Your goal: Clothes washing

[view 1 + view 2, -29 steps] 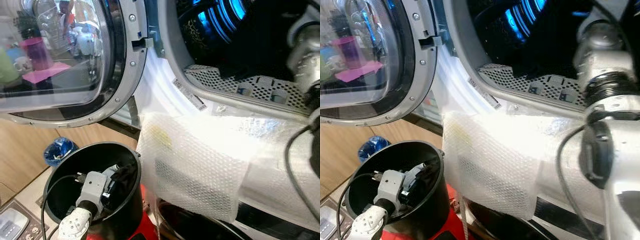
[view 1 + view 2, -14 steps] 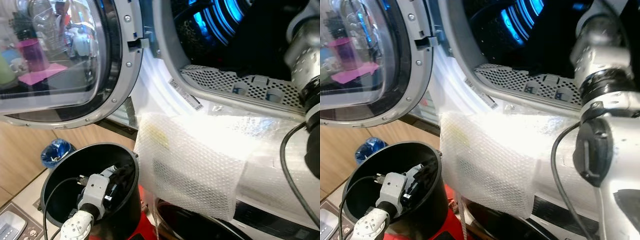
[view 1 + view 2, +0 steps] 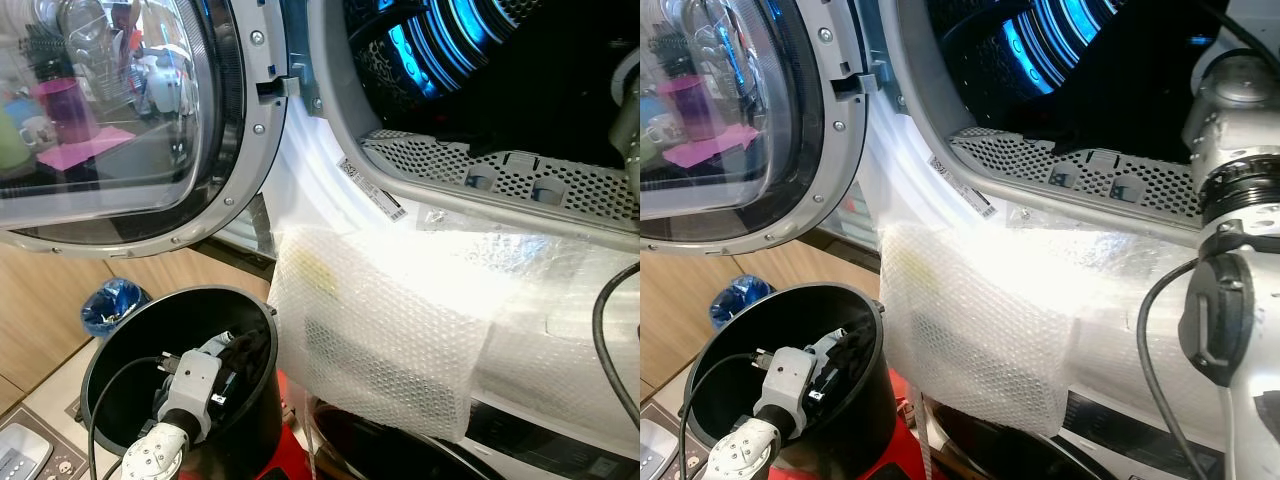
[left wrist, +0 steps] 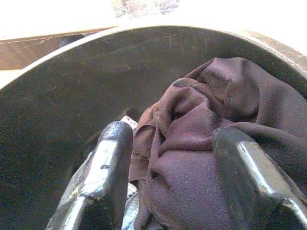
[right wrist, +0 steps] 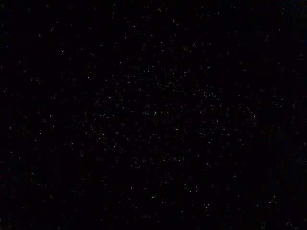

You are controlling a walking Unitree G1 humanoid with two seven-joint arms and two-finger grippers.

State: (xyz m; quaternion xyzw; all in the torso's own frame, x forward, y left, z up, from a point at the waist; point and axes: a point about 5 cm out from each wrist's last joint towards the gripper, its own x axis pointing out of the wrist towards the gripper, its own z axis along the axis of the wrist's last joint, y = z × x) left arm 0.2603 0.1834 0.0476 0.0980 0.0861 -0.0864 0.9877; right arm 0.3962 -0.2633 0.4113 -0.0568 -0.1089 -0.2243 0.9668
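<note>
Left gripper [image 4: 168,158]: lowered into black bucket [image 3: 120,350], fingers spread around dark cloth [image 4: 211,143]. Right gripper: reached into washer drum [image 3: 450,60]; finger state cannot be told.

Dark maroon cloth [image 4: 201,143] lies crumpled inside black bucket [image 3: 130,345]

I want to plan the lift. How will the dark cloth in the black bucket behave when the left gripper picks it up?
The dark cloth lies in soft folds, so it will probably hang limp and trail. Bunched between the open left gripper fingers, it may snag the black bucket rim.
</note>
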